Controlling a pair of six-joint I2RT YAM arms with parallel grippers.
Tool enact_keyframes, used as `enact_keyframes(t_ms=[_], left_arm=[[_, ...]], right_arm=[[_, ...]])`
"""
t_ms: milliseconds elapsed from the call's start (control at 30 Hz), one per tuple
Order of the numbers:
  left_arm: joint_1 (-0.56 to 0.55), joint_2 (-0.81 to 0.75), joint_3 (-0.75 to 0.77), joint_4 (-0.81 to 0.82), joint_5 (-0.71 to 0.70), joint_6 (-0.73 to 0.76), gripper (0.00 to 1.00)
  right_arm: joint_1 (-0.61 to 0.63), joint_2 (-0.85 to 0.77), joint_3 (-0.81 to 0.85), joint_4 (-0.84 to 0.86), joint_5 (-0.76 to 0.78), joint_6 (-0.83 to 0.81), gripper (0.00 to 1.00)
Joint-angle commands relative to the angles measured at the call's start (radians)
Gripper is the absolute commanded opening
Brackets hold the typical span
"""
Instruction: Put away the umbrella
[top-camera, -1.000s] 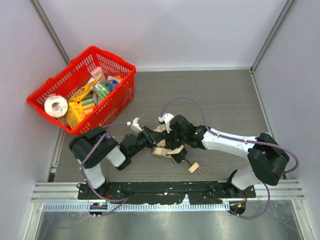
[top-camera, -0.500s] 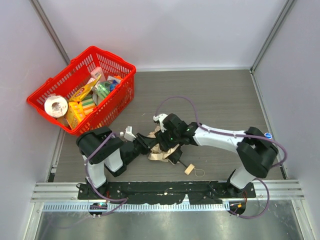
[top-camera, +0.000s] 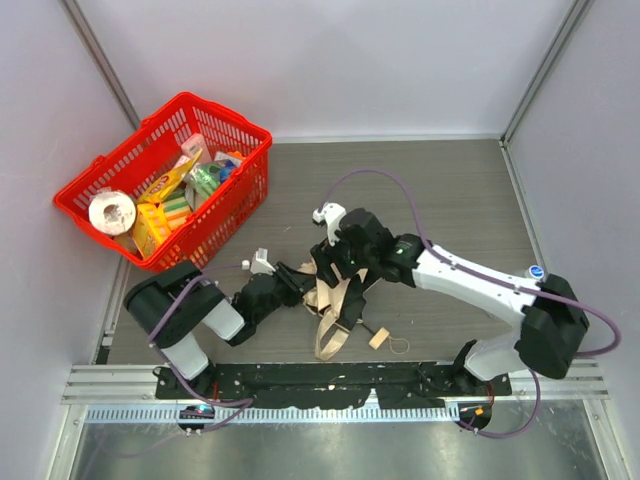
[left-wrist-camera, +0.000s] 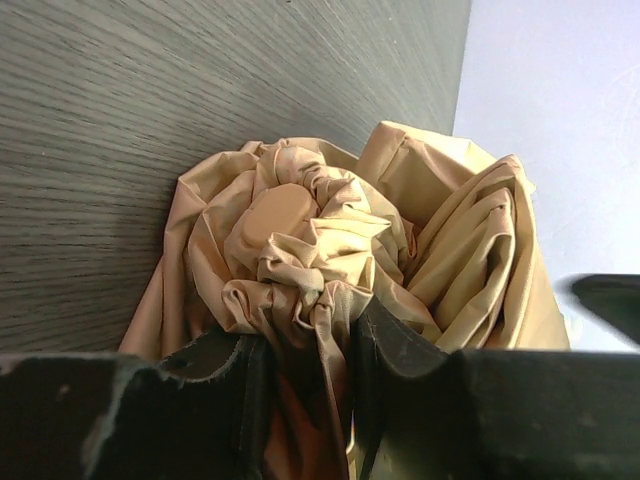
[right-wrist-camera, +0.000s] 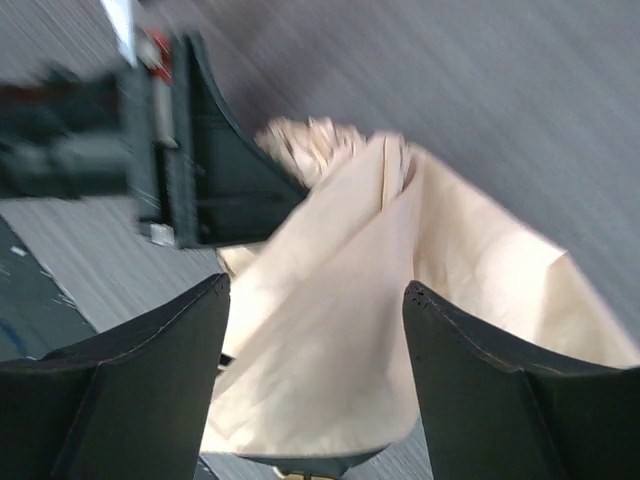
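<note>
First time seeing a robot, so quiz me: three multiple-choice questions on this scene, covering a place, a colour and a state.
1. Where is the red basket? A far left; B near right; C centre.
2. What colour is the umbrella fabric? A blue; B tan; C black.
3. The left jaws are: A wide open; B shut on umbrella fabric; C holding the basket.
Answers: 1 A, it sits by the left wall; 2 B, the folds are tan; 3 B, fabric is pinched between them.

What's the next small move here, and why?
Probably the right gripper should close on the loose fabric ahead of its open jaws: the left gripper pinches the bunched top of the umbrella, but the rest hangs slack.
</note>
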Motion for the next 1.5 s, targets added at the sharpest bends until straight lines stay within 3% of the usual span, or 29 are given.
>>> enact_keyframes(t_ms=[0, 133, 333, 533, 600, 667, 700, 733, 767, 800, 867, 967, 1000, 1133, 1267, 1467], left_arm=[[-0.001, -0.1, 0.051, -0.42, -0.043, 0.084, 0.0], [-0.001, -0.169, 0.141, -0.66, -0.049, 0.046, 0.0], [0.0, -0.114, 0.229, -0.803, 0.008, -0.09, 0.0], [0.0, -0.151, 0.374, -1.1, -0.01, -0.116, 0.0], [0.002, -0.174, 0.405, -1.197, -0.018, -0.126, 0.0], [0.0, -0.207, 0.402, -1.22, -0.019, -0.136, 0.0], [0.0, -0.223, 0.39, -1.208, -0.023, -0.14, 0.0], [0.002, -0.24, 0.379, -1.191, -0.029, -0.136, 0.0], [0.003, -0.253, 0.373, -1.188, -0.036, -0.121, 0.04], [0.005, -0.267, 0.37, -1.187, -0.044, -0.101, 0.16], [0.011, -0.295, 0.36, -1.177, -0.053, -0.05, 0.5], [0.022, -0.373, 0.32, -1.099, -0.056, 0.063, 0.93], [0.026, -0.402, 0.312, -1.086, -0.053, 0.102, 0.99], [0.052, -0.506, 0.284, -1.131, -0.038, 0.171, 1.0], [0.092, -0.565, 0.24, -1.168, -0.012, 0.108, 1.0], [0.152, -0.459, 0.267, -1.093, 0.036, 0.039, 1.0]], right_arm=[[0.01, 0.075, -0.128, 0.142, -0.012, -0.054, 0.75], [0.087, 0.114, -0.197, 0.265, 0.111, -0.039, 0.76], [0.223, 0.21, -0.234, 0.374, 0.394, -0.027, 0.75], [0.242, 0.371, -0.261, 0.46, 0.432, 0.007, 0.75], [0.237, 0.393, -0.258, 0.466, 0.442, 0.022, 0.65], [0.207, 0.393, -0.274, 0.473, 0.408, 0.062, 0.43], [0.178, 0.385, -0.3, 0.501, 0.327, 0.067, 0.27], [0.165, 0.367, -0.323, 0.52, 0.278, 0.078, 0.19], [0.139, 0.358, -0.358, 0.558, 0.186, 0.081, 0.09], [0.106, 0.352, -0.379, 0.571, 0.097, 0.091, 0.01], [0.052, 0.347, -0.418, 0.609, -0.073, 0.107, 0.01], [-0.017, 0.342, -0.45, 0.672, -0.218, 0.139, 0.01], [-0.052, 0.345, -0.459, 0.687, -0.274, 0.147, 0.01], [-0.146, 0.362, -0.476, 0.729, -0.446, 0.177, 0.01], [-0.175, 0.393, -0.453, 0.739, -0.546, 0.199, 0.01], [-0.215, 0.401, -0.453, 0.769, -0.608, 0.207, 0.01]])
